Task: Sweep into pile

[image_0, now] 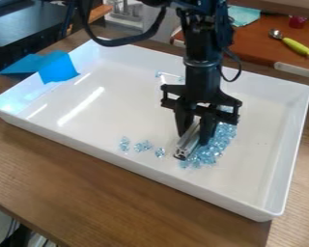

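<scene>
The gripper clasps a metal bar low, likely to sweep the left bits rightward into the blue pile.

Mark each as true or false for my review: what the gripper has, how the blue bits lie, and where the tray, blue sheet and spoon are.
1. The gripper holds a silver bar. True.
2. All the blue bits are in one heap. False: small clumps lie apart from the main heap.
3. A blue sheet lies over the tray's rim. True.
4. The spoon is inside the tray. False: the spoon lies on the surface behind it.
</scene>
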### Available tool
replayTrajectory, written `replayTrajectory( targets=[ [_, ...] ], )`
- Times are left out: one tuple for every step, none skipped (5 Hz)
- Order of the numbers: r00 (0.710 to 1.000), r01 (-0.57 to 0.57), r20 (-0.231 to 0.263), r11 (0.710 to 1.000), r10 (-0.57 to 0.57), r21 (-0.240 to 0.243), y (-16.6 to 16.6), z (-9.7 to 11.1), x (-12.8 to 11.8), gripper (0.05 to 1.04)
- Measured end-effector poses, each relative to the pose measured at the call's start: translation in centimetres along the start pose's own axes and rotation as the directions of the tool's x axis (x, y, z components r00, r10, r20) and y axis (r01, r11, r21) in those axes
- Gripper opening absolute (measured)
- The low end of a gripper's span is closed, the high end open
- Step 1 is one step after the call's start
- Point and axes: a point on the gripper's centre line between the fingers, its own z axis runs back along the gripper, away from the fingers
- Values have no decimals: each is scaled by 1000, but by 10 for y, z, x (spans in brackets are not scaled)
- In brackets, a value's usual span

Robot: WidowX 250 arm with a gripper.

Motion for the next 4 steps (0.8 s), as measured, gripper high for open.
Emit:
replayTrajectory(
  targets=[
    [1000, 8, 5, 999, -8, -34, -13, 0, 3, 377],
    [999, 43, -7, 996, -44, -75, -29, 1, 0, 378],
    [999, 47, -6, 993, -48, -111, -37, 4, 5, 377],
    [999, 42, -23, 990, -46, -137, -42, 6, 2, 377]
  ],
)
